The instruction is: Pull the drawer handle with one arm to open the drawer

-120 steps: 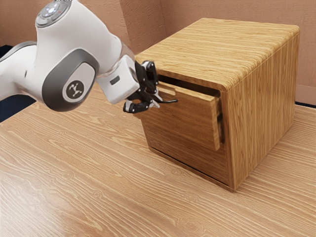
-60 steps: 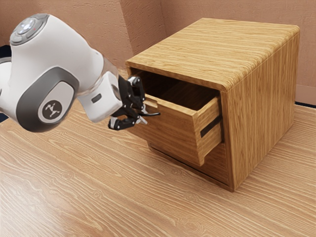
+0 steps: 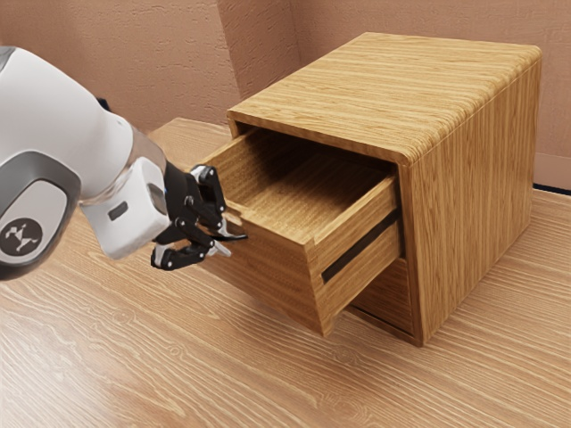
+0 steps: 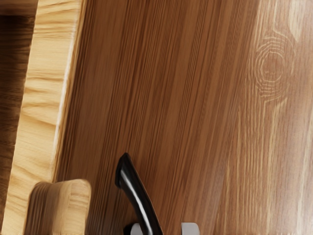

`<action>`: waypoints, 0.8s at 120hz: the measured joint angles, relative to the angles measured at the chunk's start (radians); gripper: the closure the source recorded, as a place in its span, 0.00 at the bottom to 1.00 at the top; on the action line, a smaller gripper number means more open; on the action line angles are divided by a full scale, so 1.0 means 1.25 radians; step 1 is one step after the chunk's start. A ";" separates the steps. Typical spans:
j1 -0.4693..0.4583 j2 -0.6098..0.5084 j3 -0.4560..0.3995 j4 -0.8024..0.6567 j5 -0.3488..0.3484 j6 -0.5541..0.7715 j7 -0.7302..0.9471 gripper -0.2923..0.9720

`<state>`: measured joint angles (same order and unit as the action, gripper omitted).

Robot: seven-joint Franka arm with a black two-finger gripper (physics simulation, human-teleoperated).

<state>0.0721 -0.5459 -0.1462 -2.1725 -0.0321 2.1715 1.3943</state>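
On the wood-grain table [image 3: 161, 357] a boxy wooden cabinet [image 3: 446, 107] is placed at the exterior view's right, and a small white emblem [image 3: 21, 234] is carried on the white-grey arm [image 3: 62, 152] at its left. The drawer [image 3: 285, 209] is pulled out further than half a second ago, and its wooden inside is now shown. The thin, dark, curved handle [image 4: 139, 200] on its front is clamped by the black gripper [image 3: 217, 239].

Around me spreads a tabletop [image 3: 178, 357] of pale, wavy-grained wood, one round knot [image 4: 271, 66] in its grain showing in my wrist view, and behind it stands a dull reddish-brown wall [image 3: 134, 53] that folds at a corner, with a dark strip [image 3: 555, 187] along its foot at the exterior view's right.
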 joint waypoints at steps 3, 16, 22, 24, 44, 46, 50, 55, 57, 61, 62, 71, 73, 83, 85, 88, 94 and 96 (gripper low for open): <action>0.000 -0.001 0.001 -0.001 0.000 -0.003 0.000 0.86; -0.002 -0.001 0.019 -0.005 0.002 -0.011 -0.001 0.86; -0.008 -0.004 0.032 -0.007 0.002 -0.016 0.000 0.86; -0.013 -0.005 0.038 -0.008 0.002 -0.018 0.000 0.86; -0.029 -0.042 0.057 -0.035 0.001 -0.026 0.000 0.86; -0.029 -0.046 0.057 -0.037 0.001 -0.027 0.000 0.86; -0.029 -0.053 0.057 -0.041 0.001 -0.031 0.000 0.86; -0.029 -0.058 0.057 -0.045 0.000 -0.034 0.000 0.86; -0.029 -0.059 0.057 -0.046 0.000 -0.035 0.000 0.86; -0.029 -0.064 0.057 -0.050 0.000 -0.037 0.000 0.86; -0.029 -0.065 0.057 -0.051 0.000 -0.037 0.000 0.86; -0.029 -0.081 0.058 -0.061 0.000 -0.042 0.001 0.86; -0.028 -0.084 0.058 -0.062 0.000 -0.043 0.001 0.86; -0.028 -0.096 0.058 -0.066 -0.001 -0.053 0.001 0.86; -0.028 -0.098 0.058 -0.067 0.000 -0.055 0.001 0.87; -0.028 -0.101 0.058 -0.067 0.000 -0.059 0.001 0.87; -0.029 -0.104 0.058 -0.067 0.000 -0.065 0.002 0.87; -0.028 -0.105 0.058 -0.068 0.000 -0.067 0.002 0.87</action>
<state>0.0365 -0.6770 -0.0740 -2.2569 -0.0318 2.0882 1.3964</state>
